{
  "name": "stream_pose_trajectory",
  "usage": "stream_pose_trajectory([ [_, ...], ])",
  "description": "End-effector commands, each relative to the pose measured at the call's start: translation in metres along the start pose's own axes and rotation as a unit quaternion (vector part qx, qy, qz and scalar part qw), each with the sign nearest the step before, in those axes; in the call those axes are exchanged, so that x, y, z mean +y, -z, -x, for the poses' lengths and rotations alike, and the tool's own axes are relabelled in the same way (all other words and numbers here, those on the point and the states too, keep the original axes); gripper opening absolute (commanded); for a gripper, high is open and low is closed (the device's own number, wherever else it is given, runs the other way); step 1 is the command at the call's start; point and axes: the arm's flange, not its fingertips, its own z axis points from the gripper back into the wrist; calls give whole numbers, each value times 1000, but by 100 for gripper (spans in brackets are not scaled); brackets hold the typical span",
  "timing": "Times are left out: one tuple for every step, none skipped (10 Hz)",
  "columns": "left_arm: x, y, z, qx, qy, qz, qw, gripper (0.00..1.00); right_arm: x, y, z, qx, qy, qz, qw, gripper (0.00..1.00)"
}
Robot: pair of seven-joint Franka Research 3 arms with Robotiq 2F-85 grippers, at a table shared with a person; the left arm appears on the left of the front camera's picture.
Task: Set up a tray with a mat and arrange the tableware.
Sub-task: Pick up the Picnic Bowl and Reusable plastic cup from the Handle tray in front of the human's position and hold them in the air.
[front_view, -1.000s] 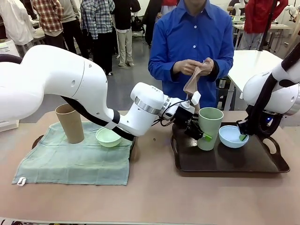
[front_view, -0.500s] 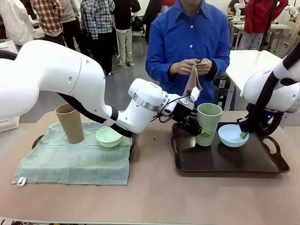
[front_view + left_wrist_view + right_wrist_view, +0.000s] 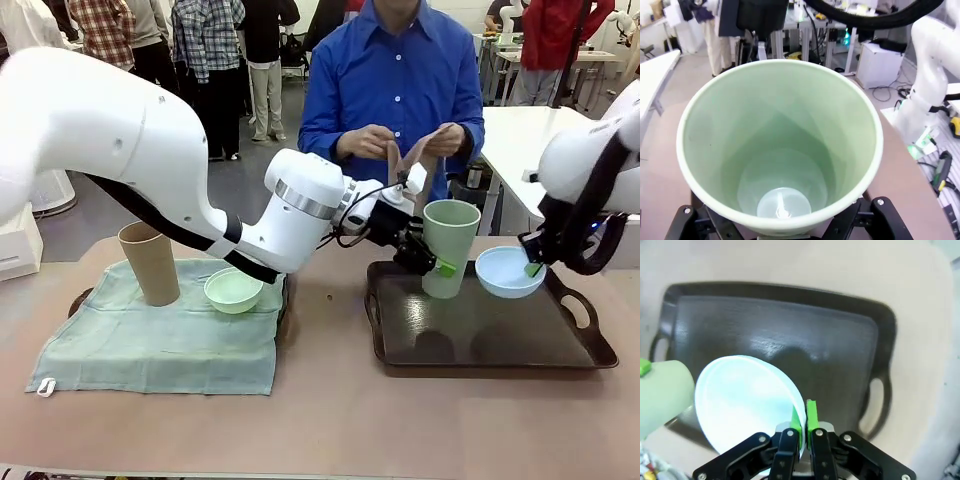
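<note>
A: What's nearest?

B: A green mat (image 3: 160, 340) over the left tray, with the tan cup (image 3: 150, 262) and mint bowl (image 3: 233, 290) standing on it. That side looks set.

A: And the dark tray (image 3: 480, 340)?

B: Bare, no mat. The left gripper (image 3: 428, 262) clasps the sage cup (image 3: 448, 248) and the right gripper (image 3: 533, 268) pinches the blue bowl (image 3: 510, 272) by its rim, both lifted above it.

A: So what's left?

B: Probably a mat; the person (image 3: 395, 90) behind holds a tan cloth (image 3: 405, 162).

A: Any writing?

B: None legible.
</note>
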Motion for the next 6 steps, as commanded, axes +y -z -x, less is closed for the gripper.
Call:
stream_pose_trajectory([
  [-40, -28, -34, 8, 33, -10, 999, 0, 9, -58, 36, -33, -2, 2, 999, 2],
  [-52, -35, -55, 25, 37, -9, 999, 0, 13, -84, 49, -50, -4, 15, 999, 2],
  [-66, -43, -78, 39, 52, -17, 998, 0, 15, -111, 64, -64, -3, 21, 998, 2],
  [-77, -49, -95, 45, 65, -26, 997, 0, 14, -127, 72, -71, 3, 27, 997, 2],
  [-84, -54, -109, 51, 70, -32, 996, 0, 14, -134, 74, -71, 9, 23, 997, 2],
  [-90, -57, -114, 54, 71, -40, 995, 0, 11, -133, 72, -62, 8, 19, 998, 2],
])
